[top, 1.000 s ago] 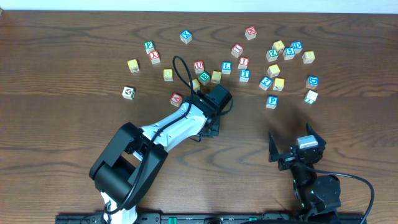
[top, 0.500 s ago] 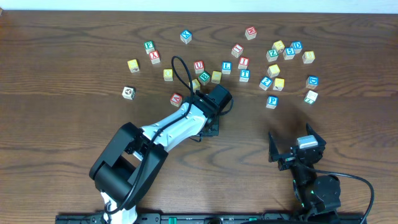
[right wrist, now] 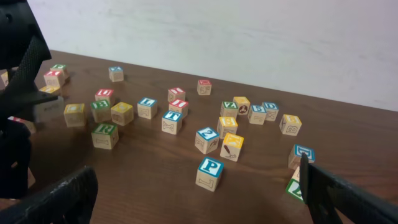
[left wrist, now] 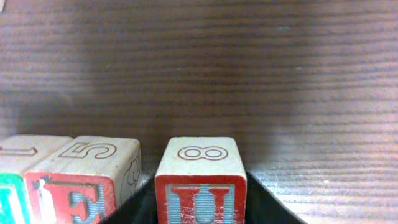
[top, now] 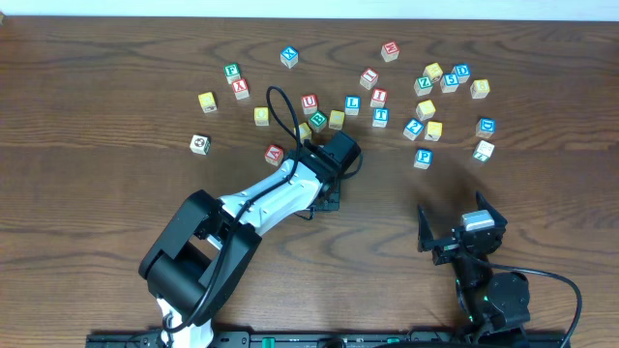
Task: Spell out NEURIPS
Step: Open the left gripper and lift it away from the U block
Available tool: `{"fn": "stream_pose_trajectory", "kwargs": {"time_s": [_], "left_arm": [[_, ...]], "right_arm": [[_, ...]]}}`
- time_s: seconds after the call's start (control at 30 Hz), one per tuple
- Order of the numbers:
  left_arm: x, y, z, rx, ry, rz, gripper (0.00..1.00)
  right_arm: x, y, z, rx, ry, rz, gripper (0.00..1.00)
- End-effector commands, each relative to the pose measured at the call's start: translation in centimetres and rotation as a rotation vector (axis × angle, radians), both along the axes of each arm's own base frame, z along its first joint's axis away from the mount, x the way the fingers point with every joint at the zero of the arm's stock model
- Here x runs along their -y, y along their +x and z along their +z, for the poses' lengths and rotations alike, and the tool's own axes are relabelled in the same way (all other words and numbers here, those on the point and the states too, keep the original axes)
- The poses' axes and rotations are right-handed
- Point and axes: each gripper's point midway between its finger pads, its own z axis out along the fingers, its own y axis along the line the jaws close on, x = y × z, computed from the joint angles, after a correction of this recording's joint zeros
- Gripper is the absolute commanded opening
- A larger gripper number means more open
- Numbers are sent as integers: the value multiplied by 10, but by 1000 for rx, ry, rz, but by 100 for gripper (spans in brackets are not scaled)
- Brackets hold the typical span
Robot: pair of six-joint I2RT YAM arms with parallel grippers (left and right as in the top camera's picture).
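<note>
Step in hand, as I judge it: setting the U block point(left wrist: 200, 165) down as the third letter of the row. It stands upright on the table point(left wrist: 261, 68), letter toward the wrist camera. The E block point(left wrist: 81, 186) is just beside it across a thin gap. A green-lettered block point(left wrist: 11, 196) sits close against the E on its other side (cut off at the frame edge, so I cannot read it). The left gripper point(left wrist: 200, 214) is narrow, its jaws bracketing the U on both sides. I cannot tell whether they press it or have let go. To finish well I would open only a little, because the jaw on the E side sits in that thin gap and a wide opening would shove the E out of line. Then I would lift straight up before swinging away. From overhead the left arm point(top: 271, 188) hides the whole row, so only the wrist view can confirm alignment. The right gripper point(right wrist: 194, 198) stands wide and empty on its own side, well apart from the work. Letters yet to place that I can read are the R block point(top: 318, 122) near the left wrist, and the I block point(top: 378, 97) and P block point(top: 423, 157) further right. I find no clear S. In the way: the cable point(top: 274, 97) loops over the blocks near the R. The L block point(top: 352, 101) and T block point(top: 380, 117) lie between the R and the I, look-alikes to avoid.
</note>
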Motion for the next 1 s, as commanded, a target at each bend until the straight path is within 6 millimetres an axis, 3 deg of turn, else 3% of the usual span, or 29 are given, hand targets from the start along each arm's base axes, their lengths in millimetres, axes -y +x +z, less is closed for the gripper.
{"fn": "stream_pose_trajectory", "kwargs": {"time_s": [0.0,0.53,0.97], "left_arm": [[-7,-1,-6,-5,34,2,44],[2,-4,-5,-28,-5,-33,46],[7,2,15,4,-35,-34,46]], "right_arm": [[1,0,-1,-2,2,-1,99],[1,0,-1,-2,2,-1,99],[1,0,-1,-2,2,-1,99]]}}
